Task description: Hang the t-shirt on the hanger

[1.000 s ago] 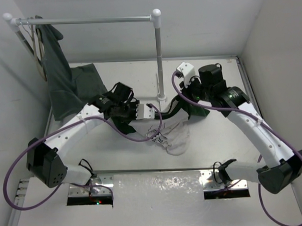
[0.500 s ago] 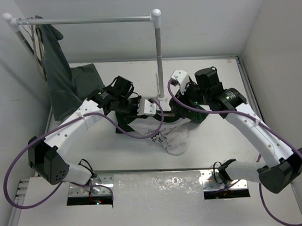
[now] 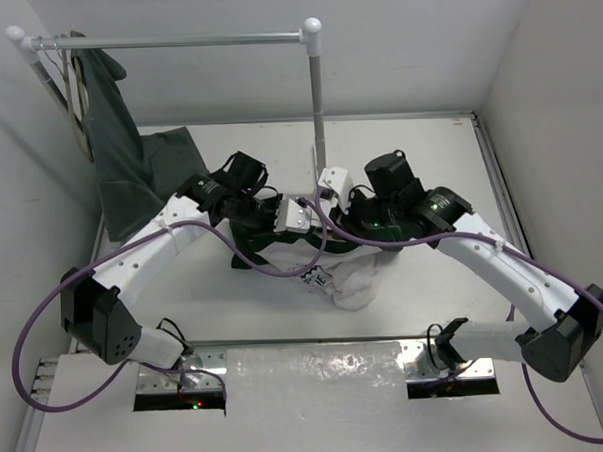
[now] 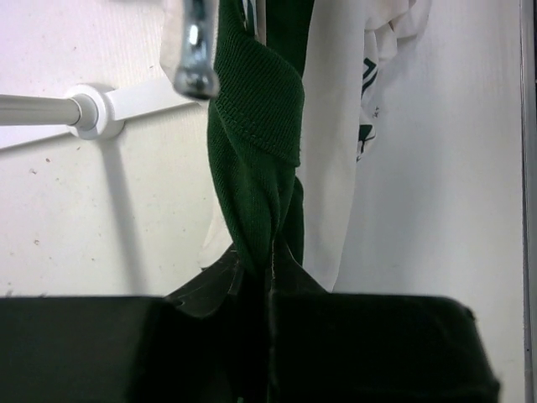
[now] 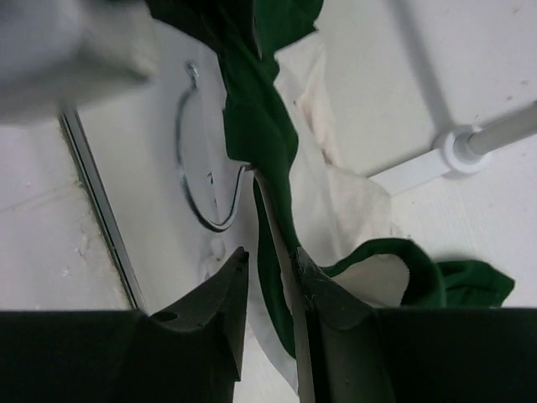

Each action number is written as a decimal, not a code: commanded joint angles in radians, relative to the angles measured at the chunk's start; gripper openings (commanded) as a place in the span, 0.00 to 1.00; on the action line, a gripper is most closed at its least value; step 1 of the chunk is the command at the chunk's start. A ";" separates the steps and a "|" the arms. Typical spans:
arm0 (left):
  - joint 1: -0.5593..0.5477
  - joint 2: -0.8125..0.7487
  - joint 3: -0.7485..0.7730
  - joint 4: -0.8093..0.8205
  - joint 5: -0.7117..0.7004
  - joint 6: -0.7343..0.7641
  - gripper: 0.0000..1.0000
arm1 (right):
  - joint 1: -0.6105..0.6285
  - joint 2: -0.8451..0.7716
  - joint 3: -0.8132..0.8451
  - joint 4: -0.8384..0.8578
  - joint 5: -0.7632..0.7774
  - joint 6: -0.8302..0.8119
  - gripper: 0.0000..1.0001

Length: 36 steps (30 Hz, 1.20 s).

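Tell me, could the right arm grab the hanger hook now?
Probably not yet: the right gripper is part open with the t-shirt between its fingers, so it would need to move clear first. The hanger hook itself looks uncovered.

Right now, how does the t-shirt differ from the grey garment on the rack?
Colour: the t-shirt is dark green with a white printed panel; the grey garment is plain. Pose: the t-shirt is bunched mid-table; the grey garment hangs from the rail at far left, its lower part on the table. State: the left gripper pinches the t-shirt, the right gripper is part open; neither touches the grey garment. Both are cloth.
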 commanded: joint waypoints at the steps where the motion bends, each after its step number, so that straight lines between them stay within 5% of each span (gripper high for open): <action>1: 0.022 -0.015 0.051 0.006 0.079 0.020 0.00 | 0.002 0.010 -0.039 0.074 0.005 -0.028 0.26; 14: 0.041 -0.032 0.033 0.029 0.106 -0.011 0.00 | 0.002 -0.034 -0.186 0.166 0.023 -0.010 0.27; 23: 0.041 -0.049 -0.010 0.031 0.080 0.023 0.00 | -0.001 -0.096 -0.193 0.188 0.100 0.010 0.42; 29: 0.041 -0.050 -0.004 0.045 0.073 0.017 0.00 | -0.005 -0.047 -0.142 0.042 0.088 -0.034 0.30; 36: 0.042 -0.049 0.001 0.048 0.085 0.004 0.00 | -0.005 0.012 -0.142 0.057 0.071 -0.025 0.27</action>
